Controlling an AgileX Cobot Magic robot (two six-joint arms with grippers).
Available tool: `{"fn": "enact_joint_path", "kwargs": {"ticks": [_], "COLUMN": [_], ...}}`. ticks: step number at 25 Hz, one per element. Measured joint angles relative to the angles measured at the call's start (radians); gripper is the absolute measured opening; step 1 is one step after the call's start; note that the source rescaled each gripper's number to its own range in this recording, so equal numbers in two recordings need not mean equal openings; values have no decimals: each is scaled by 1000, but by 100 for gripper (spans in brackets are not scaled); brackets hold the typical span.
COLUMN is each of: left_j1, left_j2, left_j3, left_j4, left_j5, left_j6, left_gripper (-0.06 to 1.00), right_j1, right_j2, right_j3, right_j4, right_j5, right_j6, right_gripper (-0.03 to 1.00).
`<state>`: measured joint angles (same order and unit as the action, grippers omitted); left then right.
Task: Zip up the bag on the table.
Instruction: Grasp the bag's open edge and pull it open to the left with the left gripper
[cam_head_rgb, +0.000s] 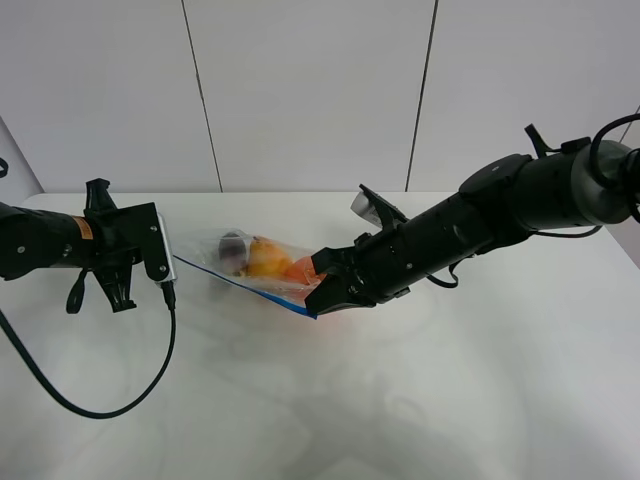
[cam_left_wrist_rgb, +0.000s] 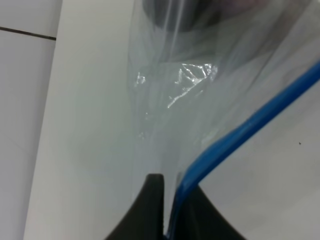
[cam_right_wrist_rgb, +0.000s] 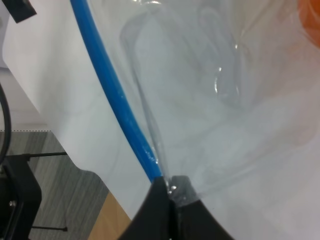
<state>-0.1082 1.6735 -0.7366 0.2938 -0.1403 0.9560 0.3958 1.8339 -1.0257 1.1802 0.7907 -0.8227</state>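
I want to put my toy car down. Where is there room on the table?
The whole front of the table, nearer the camera than the bag and right arm, is bare, except the cable looping front left. The middle is crowded: left arm and right arm pinch the bag's ends.

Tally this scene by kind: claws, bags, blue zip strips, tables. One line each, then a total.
Claws: 2, the left claw and the right claw, each pinched shut at the bag's edge by the strip.
Bags: 1, the bag.
Blue zip strips: 1, the zip strip.
Tables: 1, the table.
Total: 5
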Motion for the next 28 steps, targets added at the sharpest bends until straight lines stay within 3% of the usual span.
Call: {"fn": "enact_joint_path", "kwargs": {"ticks": [9, 12, 20, 25, 28], "left_j1": [0, 7, 8, 8, 16], "left_j2": [0, 0, 0, 0, 0], "left_j3": [0, 0, 0, 0, 0], "left_j4": [-1, -2, -4, -20, -77], "left_j5": [0, 0, 0, 0, 0], "left_j6": [-3, -36, -133, -242, -320], "left_gripper": [4, 12, 54, 62, 63], "right_j1": [0, 0, 0, 0, 0], "right_j2": [0, 0, 0, 0, 0], "right_j3": [0, 0, 0, 0, 0], "right_j4": [-5, -11, -15, -16, -16], "right_j5": [-1, -1, -2, -2, -2], "right_j6": [0, 0, 0, -1, -1], "right_gripper": [0, 0, 0, 0, 0]}}
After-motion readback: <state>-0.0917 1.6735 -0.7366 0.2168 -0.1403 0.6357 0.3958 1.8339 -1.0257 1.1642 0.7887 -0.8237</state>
